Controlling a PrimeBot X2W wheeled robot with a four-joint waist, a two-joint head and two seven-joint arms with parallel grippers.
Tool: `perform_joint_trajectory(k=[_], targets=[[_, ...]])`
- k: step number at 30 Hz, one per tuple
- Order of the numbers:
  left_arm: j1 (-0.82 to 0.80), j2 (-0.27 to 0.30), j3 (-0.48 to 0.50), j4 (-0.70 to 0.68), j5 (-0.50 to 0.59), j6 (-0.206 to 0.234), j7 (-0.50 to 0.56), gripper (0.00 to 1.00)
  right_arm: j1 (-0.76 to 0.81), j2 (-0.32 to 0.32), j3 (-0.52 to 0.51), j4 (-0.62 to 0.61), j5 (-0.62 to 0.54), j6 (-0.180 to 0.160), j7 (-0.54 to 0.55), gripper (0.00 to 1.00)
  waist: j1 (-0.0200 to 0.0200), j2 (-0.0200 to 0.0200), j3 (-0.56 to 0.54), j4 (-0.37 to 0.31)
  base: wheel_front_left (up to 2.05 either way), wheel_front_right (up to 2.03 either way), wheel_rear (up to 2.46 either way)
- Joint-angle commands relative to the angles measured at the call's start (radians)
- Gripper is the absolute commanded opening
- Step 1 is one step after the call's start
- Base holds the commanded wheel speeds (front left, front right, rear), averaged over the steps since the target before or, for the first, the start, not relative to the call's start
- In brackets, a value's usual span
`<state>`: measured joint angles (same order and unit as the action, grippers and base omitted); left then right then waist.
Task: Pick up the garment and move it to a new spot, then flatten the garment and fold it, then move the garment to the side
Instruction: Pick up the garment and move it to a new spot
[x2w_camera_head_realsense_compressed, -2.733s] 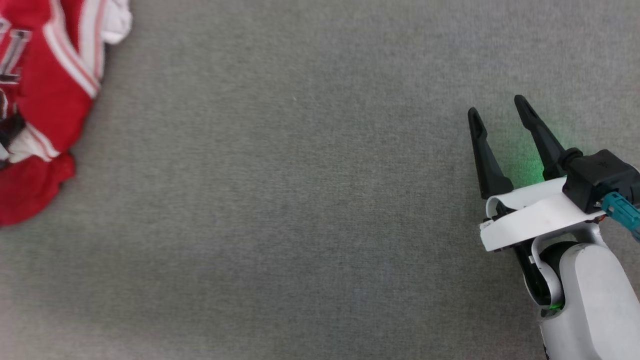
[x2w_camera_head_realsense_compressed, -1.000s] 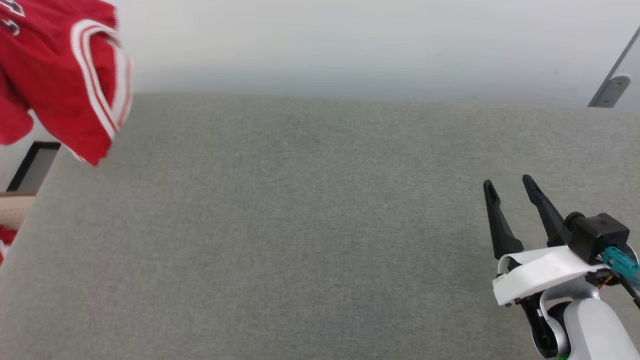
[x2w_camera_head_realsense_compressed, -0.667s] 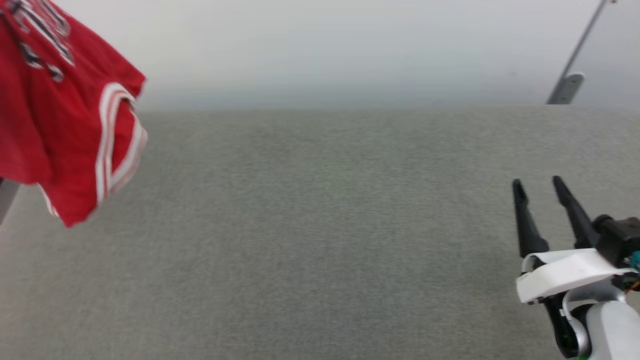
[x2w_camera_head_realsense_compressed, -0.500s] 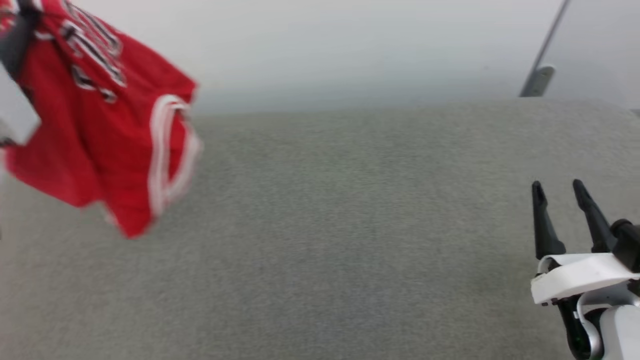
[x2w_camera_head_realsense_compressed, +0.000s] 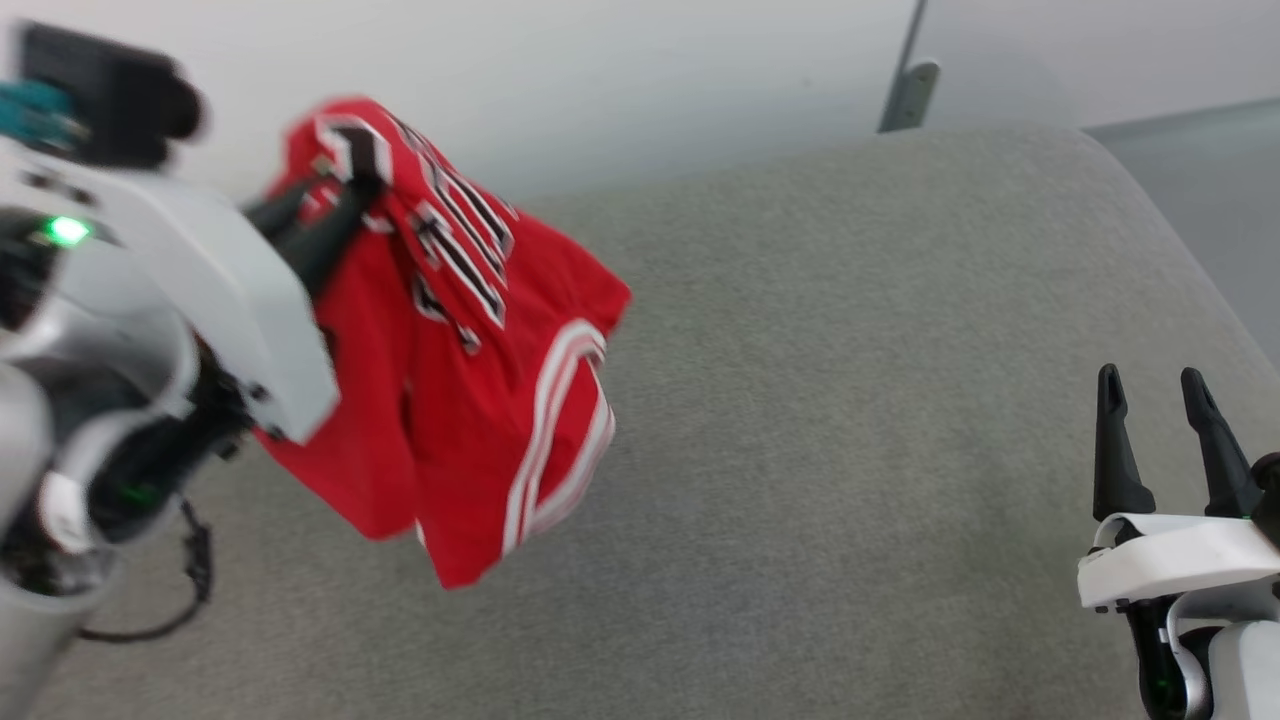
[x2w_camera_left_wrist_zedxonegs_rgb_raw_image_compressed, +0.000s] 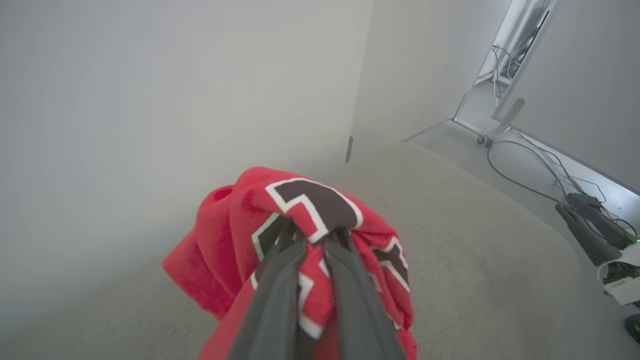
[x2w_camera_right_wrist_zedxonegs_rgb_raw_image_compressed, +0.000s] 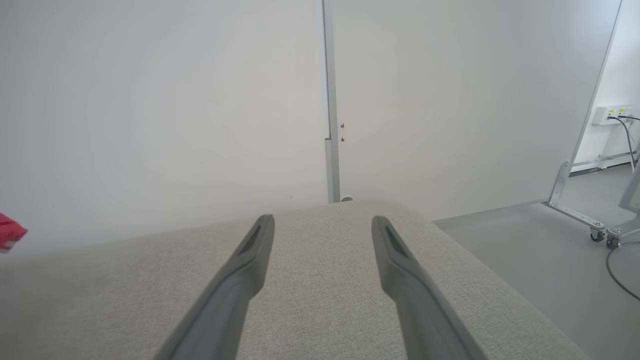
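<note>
Garment (x2w_camera_head_realsense_compressed: 470, 400) bunched in left pincer (x2w_camera_head_realsense_compressed: 345, 195)

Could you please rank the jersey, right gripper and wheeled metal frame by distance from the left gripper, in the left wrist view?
1. jersey, clamped in the left gripper.
2. right gripper, right edge.
3. wheeled metal frame, upper right, far back.

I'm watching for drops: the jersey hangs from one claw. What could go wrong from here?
1. The left claw pinches only a bunched fold of the jersey, so it might slip free.
2. It hangs crumpled, so it may land wadded on the grey surface; the open right claw is well apart.
</note>
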<state>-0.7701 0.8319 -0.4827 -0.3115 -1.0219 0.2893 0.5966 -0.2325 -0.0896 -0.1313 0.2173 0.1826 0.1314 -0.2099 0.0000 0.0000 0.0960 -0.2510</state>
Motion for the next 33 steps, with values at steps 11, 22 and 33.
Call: perform_joint_trajectory(k=[11,22,33], targets=[[0.104,-0.078,-0.181,0.174,0.023,-0.144,-0.001,0.0,-0.014,0.033,0.023,0.04,0.013,-0.001,-0.038,1.0,0.0,0.0,0.092,-0.09,0.0,0.0,0.0],[0.141,-0.158,-0.272,0.513,0.021,-0.272,-0.03,0.0,-0.048,0.04,0.058,0.082,0.028,-0.001,-0.053,1.0,0.0,0.0,0.113,-0.099,0.0,0.0,0.0],[0.092,-0.233,-0.302,0.704,0.019,-0.352,-0.058,1.0,-0.052,0.04,0.085,0.11,0.022,-0.001,-0.056,1.0,0.0,0.0,0.075,-0.081,0.0,0.0,0.0]])
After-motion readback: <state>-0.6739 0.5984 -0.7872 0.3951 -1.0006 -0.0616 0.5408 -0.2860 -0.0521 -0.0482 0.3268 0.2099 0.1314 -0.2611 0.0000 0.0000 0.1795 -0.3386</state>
